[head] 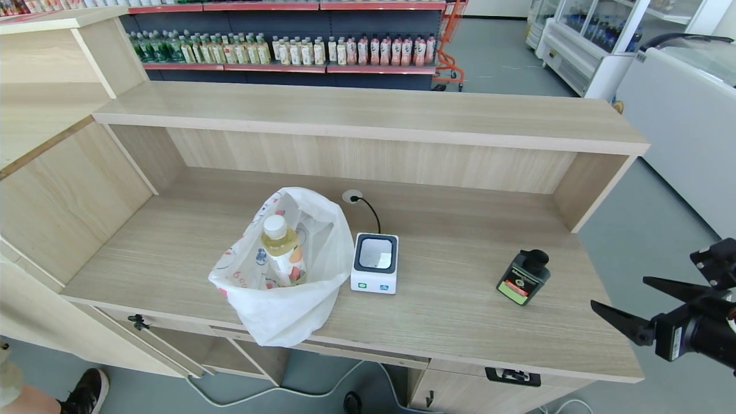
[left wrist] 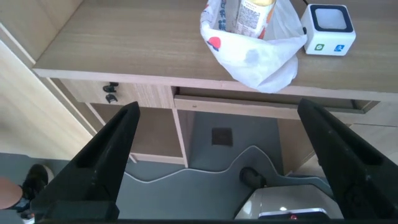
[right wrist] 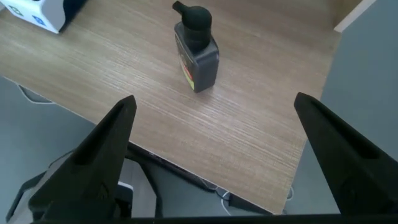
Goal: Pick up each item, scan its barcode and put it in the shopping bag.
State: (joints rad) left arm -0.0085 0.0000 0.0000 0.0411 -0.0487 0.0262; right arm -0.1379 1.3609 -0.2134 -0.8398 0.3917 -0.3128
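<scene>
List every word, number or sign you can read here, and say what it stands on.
No text can be read as it stands.
On the dark bottle: a red and green label, print too small.
On the scanner: a green and a blue sticker, signs too small.
On the bag: red print, crumpled and unreadable.
On the drink bottle in the bag: label too blurred.

The white barcode scanner point(head: 375, 263) sits with its dark window facing up. Just beside it on the left, the white shopping bag point(head: 322, 247) stands open and holds an upright yellow drink bottle point(head: 280, 244) with a white cap. Well apart on the scanner's right stands a dark bottle point(head: 523, 278) with a black cap, upright.
</scene>
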